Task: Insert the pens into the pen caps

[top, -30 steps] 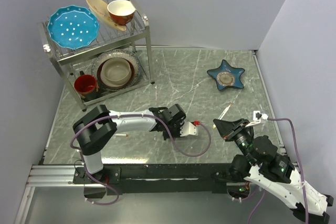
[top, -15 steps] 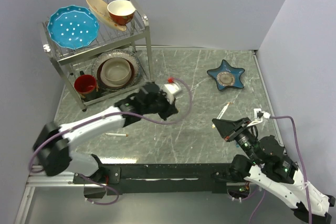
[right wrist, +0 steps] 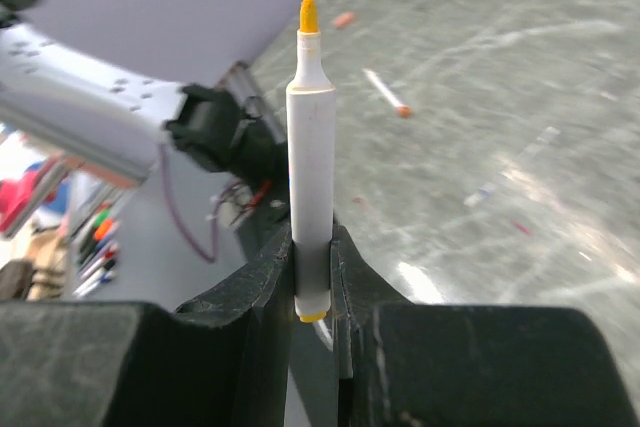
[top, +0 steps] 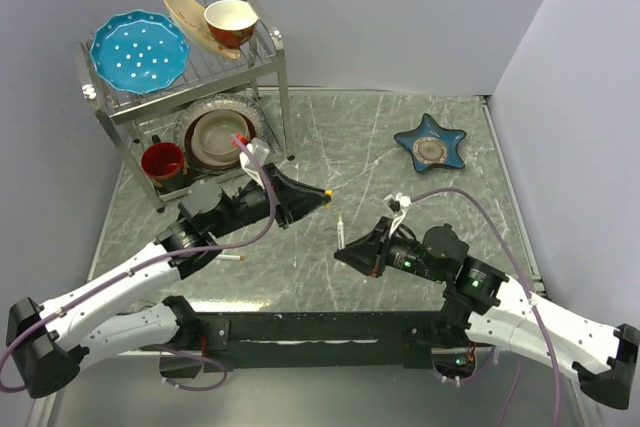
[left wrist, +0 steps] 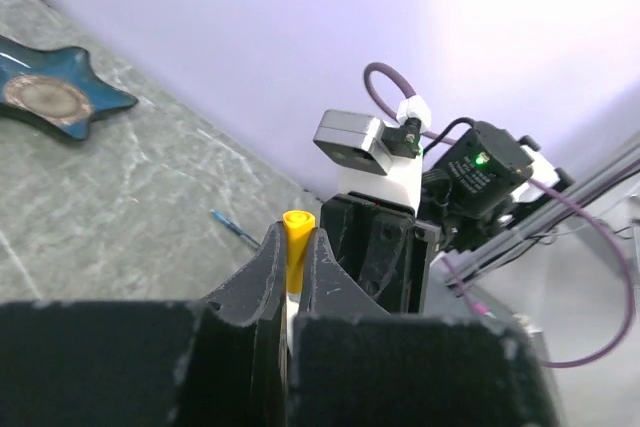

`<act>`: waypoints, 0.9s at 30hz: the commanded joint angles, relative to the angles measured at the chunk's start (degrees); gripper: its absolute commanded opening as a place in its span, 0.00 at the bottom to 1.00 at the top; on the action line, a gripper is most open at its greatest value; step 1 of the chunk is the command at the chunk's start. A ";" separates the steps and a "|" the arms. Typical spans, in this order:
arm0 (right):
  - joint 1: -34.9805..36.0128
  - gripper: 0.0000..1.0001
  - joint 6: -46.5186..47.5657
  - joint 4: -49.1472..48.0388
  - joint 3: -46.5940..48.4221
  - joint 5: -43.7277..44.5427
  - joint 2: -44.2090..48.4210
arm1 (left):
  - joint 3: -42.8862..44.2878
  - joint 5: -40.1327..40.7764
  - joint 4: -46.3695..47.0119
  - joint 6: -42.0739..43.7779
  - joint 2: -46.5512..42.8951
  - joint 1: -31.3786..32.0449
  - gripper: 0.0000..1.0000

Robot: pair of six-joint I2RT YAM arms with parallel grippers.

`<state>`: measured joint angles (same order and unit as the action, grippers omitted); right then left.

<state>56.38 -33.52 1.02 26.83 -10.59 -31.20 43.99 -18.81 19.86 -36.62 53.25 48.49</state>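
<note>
Your left gripper (left wrist: 297,247) is pinched tight on the orange cap (left wrist: 298,229), which pokes out just past the fingertips. Your right gripper (right wrist: 312,247) clamps the white pen (right wrist: 310,147) by its lower barrel, orange tip pointing away. A second pen (right wrist: 385,92) lies on the table (right wrist: 520,97) well beyond those fingers.

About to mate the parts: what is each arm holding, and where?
Right jaws clamp the white pen low on its barrel, near the tail, orange tip free. Left jaws pinch the orange cap, one end sticking out.
</note>
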 commanded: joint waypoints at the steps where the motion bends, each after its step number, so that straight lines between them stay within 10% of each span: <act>1: 1.97 0.00 0.21 -11.73 0.68 -5.58 -2.89 | -2.15 -0.01 7.38 -6.09 -1.92 -0.06 0.01; 27: 6.99 0.00 -1.20 -13.76 2.17 4.00 -5.98 | -6.72 2.37 11.78 -8.91 -4.04 0.03 0.01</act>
<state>62.78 -34.50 -9.85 27.00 -8.16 -38.00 37.65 -16.80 28.53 -44.53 49.98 48.49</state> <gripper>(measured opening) 0.220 0.048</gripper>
